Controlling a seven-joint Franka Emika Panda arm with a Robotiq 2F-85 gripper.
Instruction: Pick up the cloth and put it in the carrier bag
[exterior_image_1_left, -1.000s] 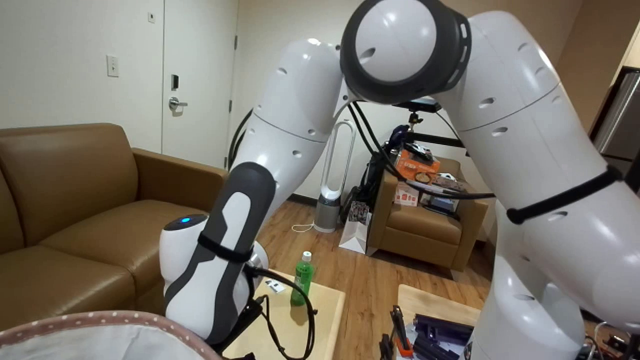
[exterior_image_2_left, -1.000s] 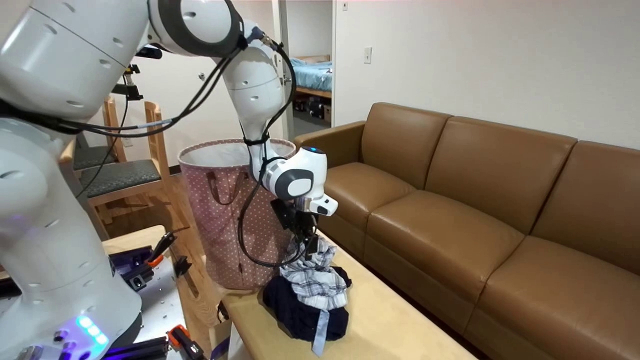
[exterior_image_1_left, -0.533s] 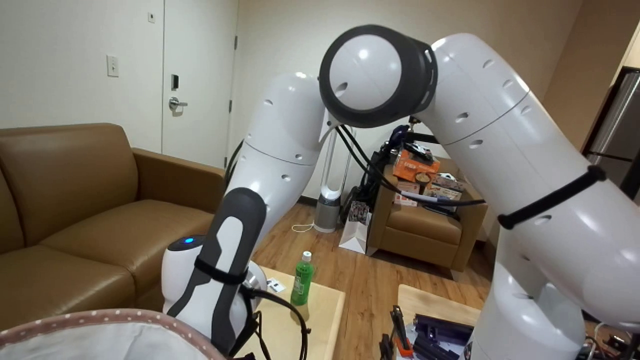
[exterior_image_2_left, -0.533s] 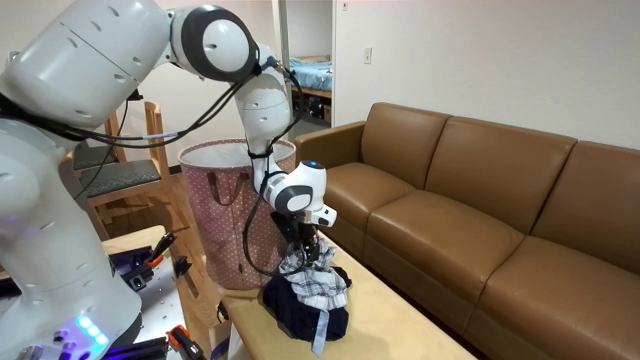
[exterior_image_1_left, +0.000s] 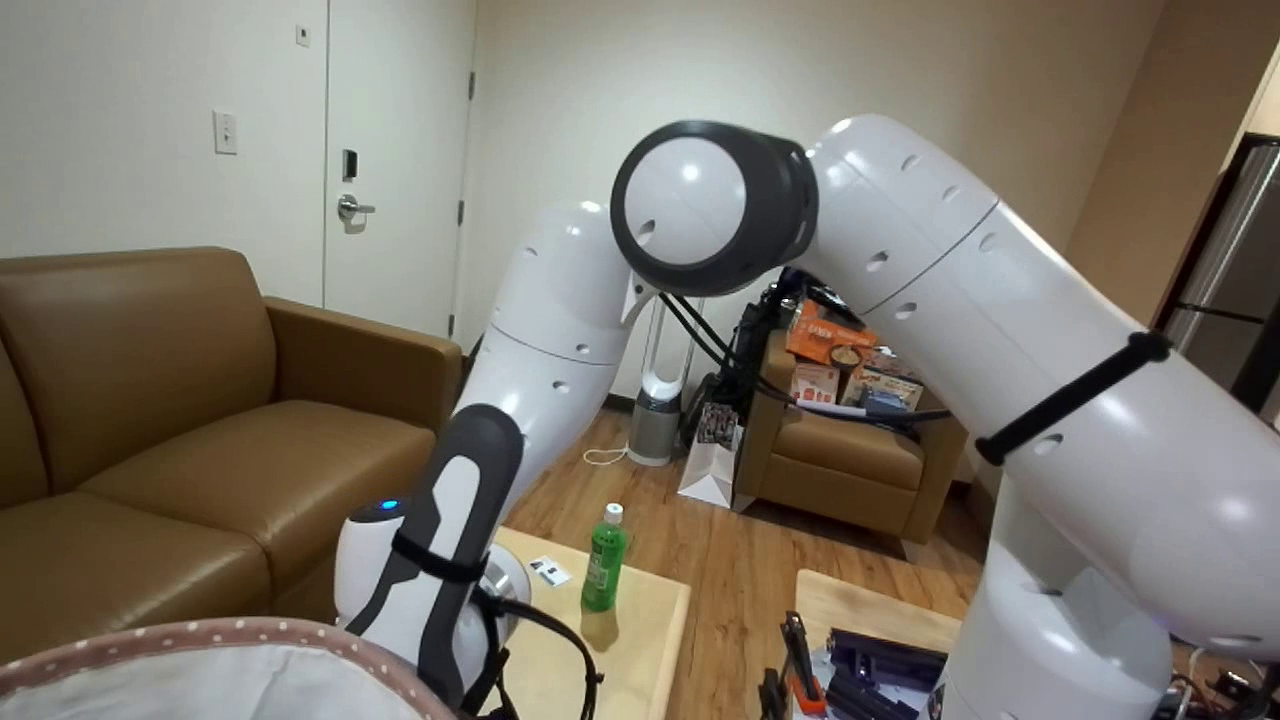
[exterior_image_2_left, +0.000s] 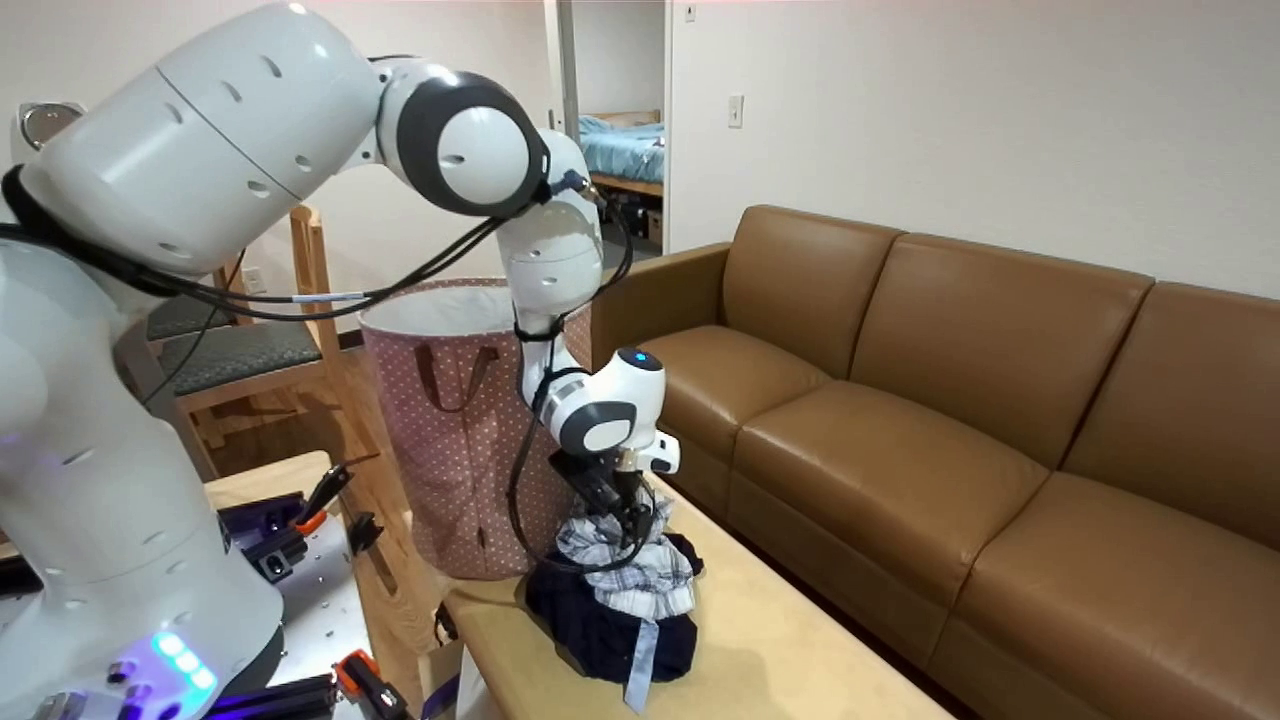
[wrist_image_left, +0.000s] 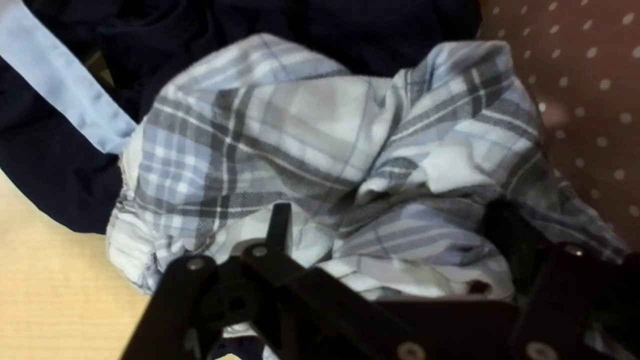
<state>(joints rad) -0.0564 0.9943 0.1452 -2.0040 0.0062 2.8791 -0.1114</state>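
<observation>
The cloth, crumpled plaid in grey, blue-grey and white, lies on top of a dark navy fabric on the light wooden table. It fills the middle of the wrist view. My gripper is low at the cloth. In the wrist view the gripper's black fingers are wide apart, with folds of cloth bulging between them. The carrier bag, tall and pink with white dots and a white lining, stands upright right beside the cloth. Its rim shows in an exterior view, where cloth and fingertips are hidden.
The navy fabric has a light blue strap hanging from it. A green bottle and a small card are on the table. A brown sofa runs along the table. Tools lie near the robot base.
The arm has come down, and the gripper has lowered onto the cloth and moved slightly away from the bag. The cloth's top looks a little pressed down. The bag has not moved.
</observation>
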